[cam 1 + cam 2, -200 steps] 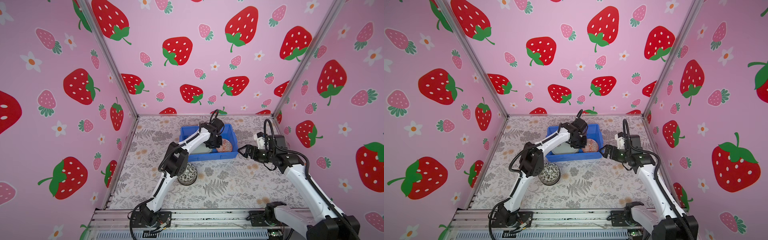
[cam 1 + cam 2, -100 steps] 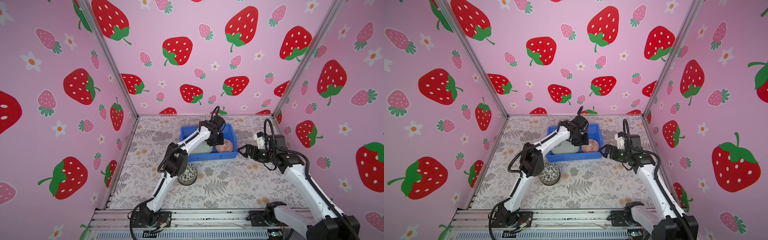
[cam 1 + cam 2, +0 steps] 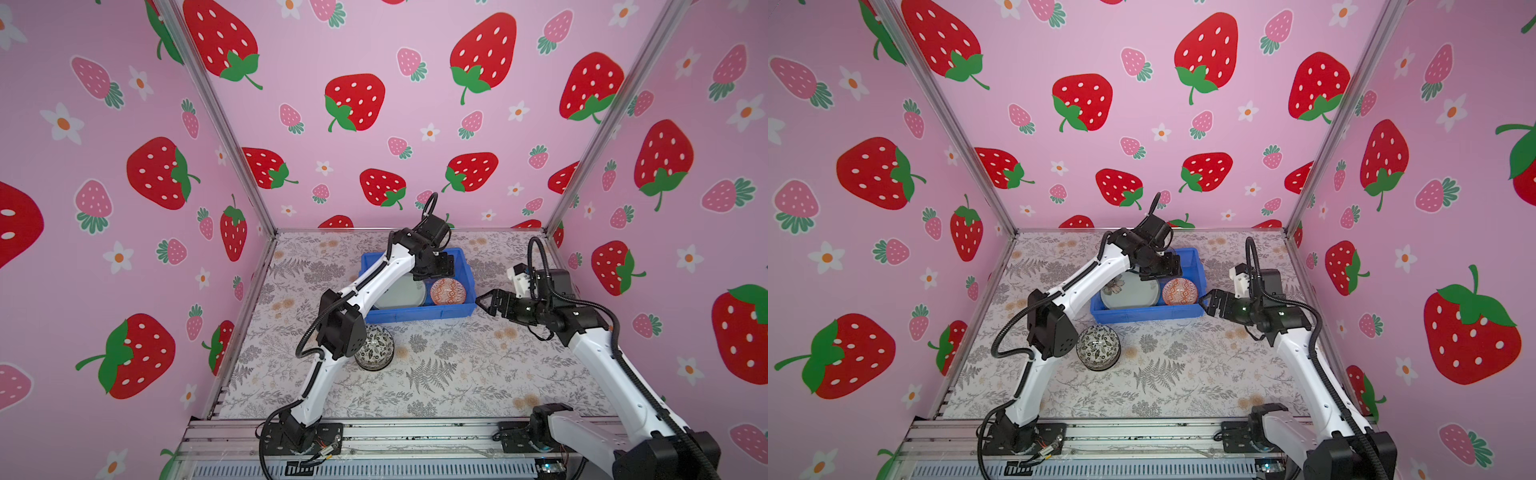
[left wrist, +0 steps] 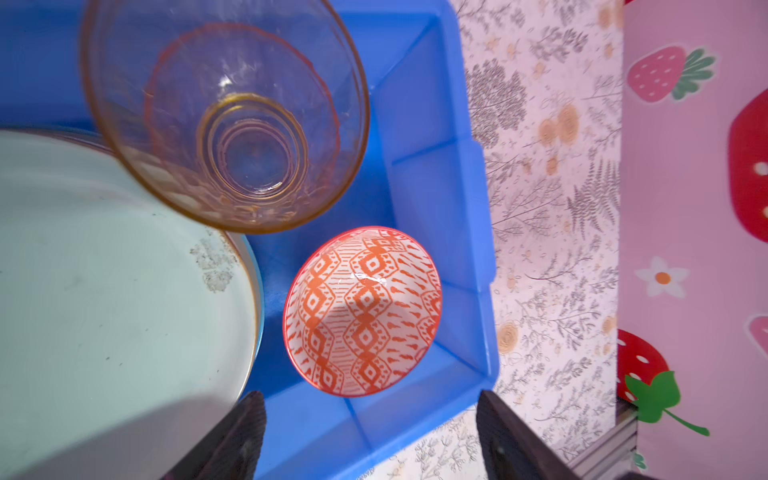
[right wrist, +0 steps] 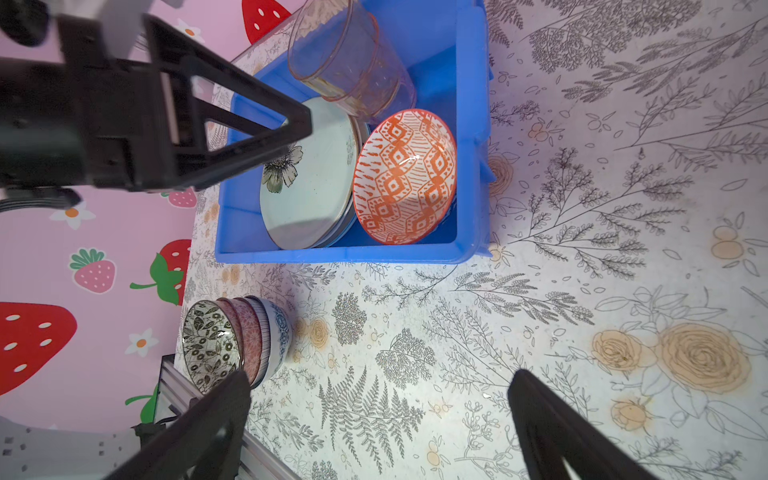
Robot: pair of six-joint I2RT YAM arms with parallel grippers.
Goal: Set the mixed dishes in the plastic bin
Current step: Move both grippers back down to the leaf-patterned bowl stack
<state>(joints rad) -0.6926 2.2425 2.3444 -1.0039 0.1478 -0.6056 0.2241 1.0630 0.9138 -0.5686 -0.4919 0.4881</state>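
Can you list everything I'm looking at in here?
Bright blue plastic bin: one, far middle of the table.
Round plates: pale green with dark flower on top, more rims beneath, in the bin's left part.
Orange patterned bowl: one, in the bin, right of the plates.
Clear tumblers: two nested, amber and pinkish, in the bin behind that bowl.
Small patterned bowls: several stacked, black-floral on top, on the table before the bin.
Floral table covering: one, grey and tan.
Strawberry walls: three, pink.
Left gripper: black, open, over the bin.
Right gripper: black, open, beside the bin's right end.
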